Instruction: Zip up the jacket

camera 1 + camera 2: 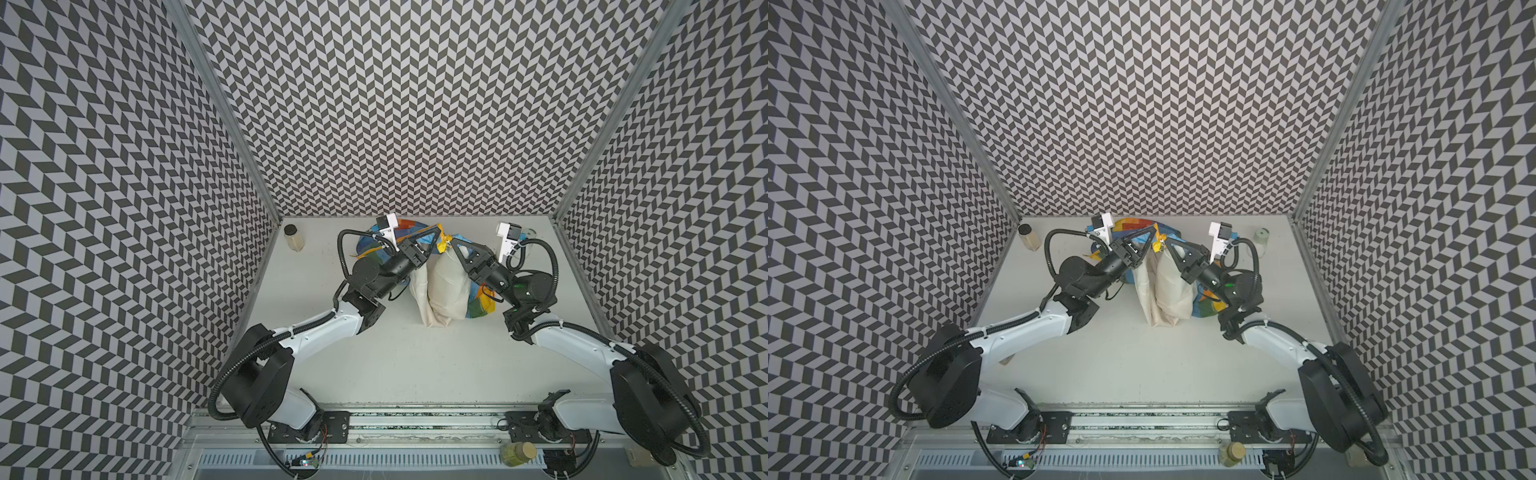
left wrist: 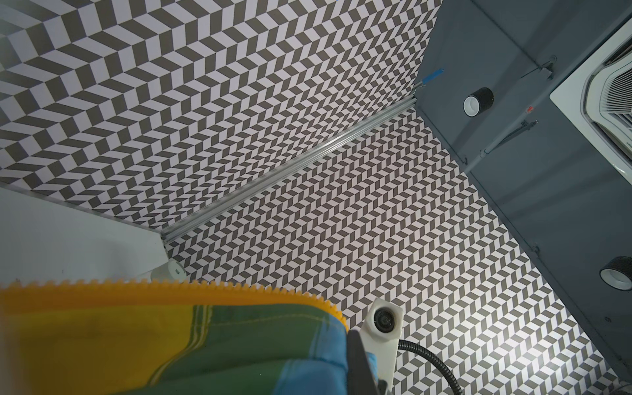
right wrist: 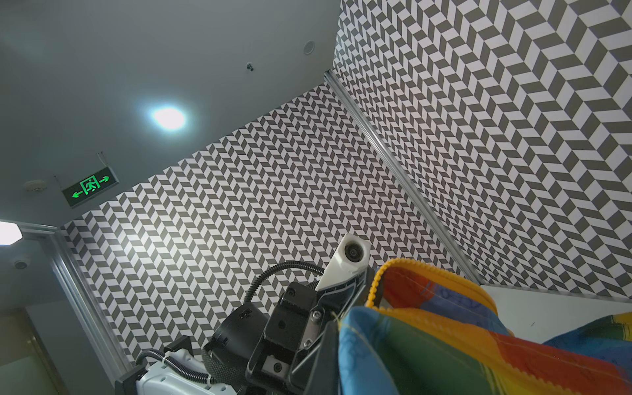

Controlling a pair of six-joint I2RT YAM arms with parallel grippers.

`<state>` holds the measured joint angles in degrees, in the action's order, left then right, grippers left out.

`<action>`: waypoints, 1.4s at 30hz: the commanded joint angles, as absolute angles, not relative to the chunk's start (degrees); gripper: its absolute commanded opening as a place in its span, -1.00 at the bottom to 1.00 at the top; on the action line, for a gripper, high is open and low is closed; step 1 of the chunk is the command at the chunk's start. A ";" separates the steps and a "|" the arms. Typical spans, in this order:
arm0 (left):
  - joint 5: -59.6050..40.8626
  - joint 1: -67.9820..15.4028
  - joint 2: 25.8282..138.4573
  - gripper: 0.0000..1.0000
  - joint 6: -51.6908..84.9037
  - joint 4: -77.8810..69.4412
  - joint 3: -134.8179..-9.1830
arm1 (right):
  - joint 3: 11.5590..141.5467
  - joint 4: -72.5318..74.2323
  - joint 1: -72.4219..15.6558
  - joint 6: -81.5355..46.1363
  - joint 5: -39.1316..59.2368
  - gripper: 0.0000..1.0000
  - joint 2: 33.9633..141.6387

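Jacket [image 1: 446,291], mid-frame — judged light, limp; best taken by zipper strip [image 2: 102,294]. Left gripper [image 1: 439,228], right gripper [image 1: 452,244] were clamped on it.

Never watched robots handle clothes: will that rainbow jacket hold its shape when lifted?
Probably floppy: the jacket droops in folds from the left gripper and right gripper. Likely light, being thin. Its zipper strip, curved, may twist.

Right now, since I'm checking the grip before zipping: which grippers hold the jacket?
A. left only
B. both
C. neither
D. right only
B: the left gripper and the right gripper are each shut on the jacket near its yellow zipper edge, as both wrist views also show.
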<state>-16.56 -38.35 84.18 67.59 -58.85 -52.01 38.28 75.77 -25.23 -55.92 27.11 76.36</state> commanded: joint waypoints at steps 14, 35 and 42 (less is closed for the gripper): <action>-17.31 -38.99 83.62 -1.00 67.77 -62.76 -52.39 | 39.72 80.87 -25.66 -55.43 26.11 -1.00 76.72; -16.75 -38.67 82.58 -1.00 67.43 -62.23 -51.77 | 38.77 80.86 -25.65 -54.93 26.15 -1.00 76.59; -16.78 -38.38 82.45 -1.00 67.49 -62.14 -52.21 | 38.15 80.86 -25.66 -54.58 26.08 -1.00 76.02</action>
